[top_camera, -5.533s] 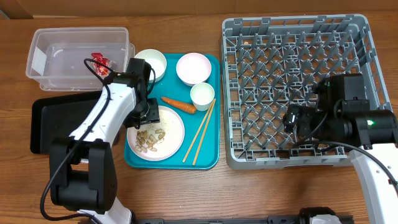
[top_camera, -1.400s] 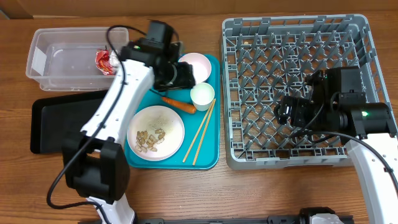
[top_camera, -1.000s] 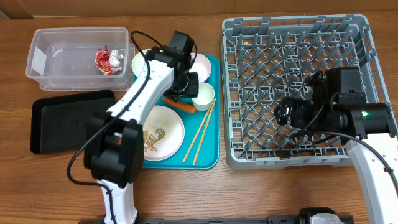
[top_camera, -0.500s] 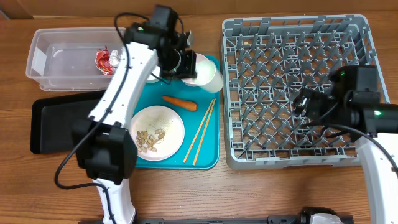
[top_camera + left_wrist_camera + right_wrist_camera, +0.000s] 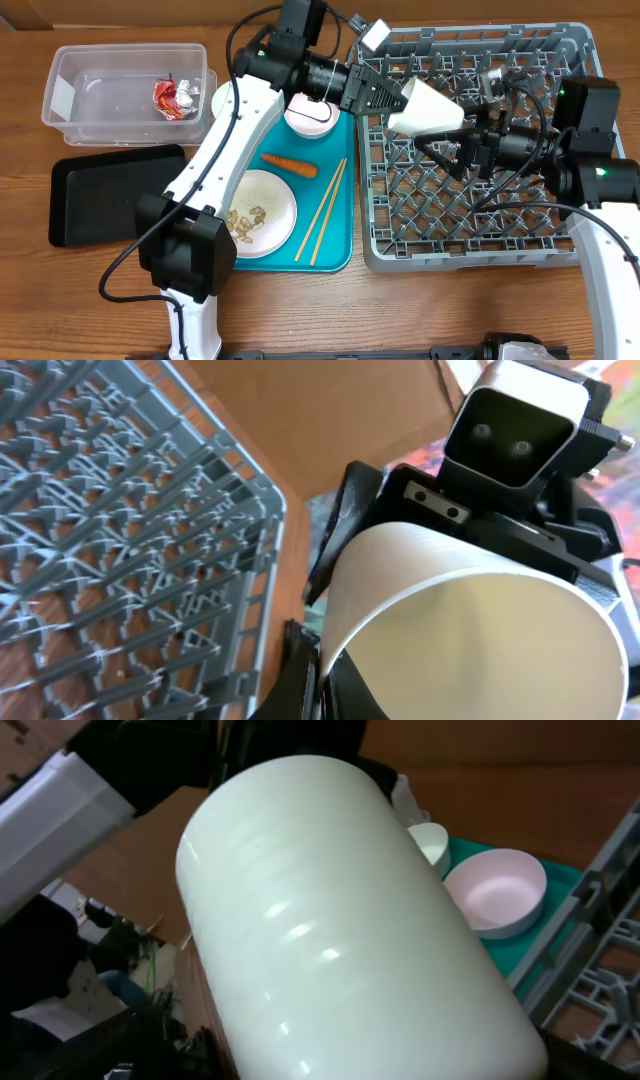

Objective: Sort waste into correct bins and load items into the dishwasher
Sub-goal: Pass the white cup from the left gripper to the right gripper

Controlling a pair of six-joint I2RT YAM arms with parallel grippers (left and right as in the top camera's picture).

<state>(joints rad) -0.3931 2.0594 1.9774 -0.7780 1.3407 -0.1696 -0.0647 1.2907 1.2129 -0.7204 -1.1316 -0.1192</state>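
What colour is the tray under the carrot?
The tray is teal, best seen from overhead.

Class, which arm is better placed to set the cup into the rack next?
Right, likely: the left gripper holds the cup in its jaws above the rack; the right gripper's open fingers are around it, ready to take it.

This looks like a robot test lab set up as a mock kitchen, not a home. A bare wooden bench [image 5: 400, 310] carries a loose grey dish rack [image 5: 440, 220]. Beside the rack sit a teal tray [image 5: 335, 235] of dishes, a clear tub [image 5: 110, 100] and a black tray [image 5: 100, 195]. The left arm [image 5: 235, 130] and right arm [image 5: 600, 260], with exposed cables, reach over the rack. Plain cardboard [image 5: 330, 420] stands behind it.
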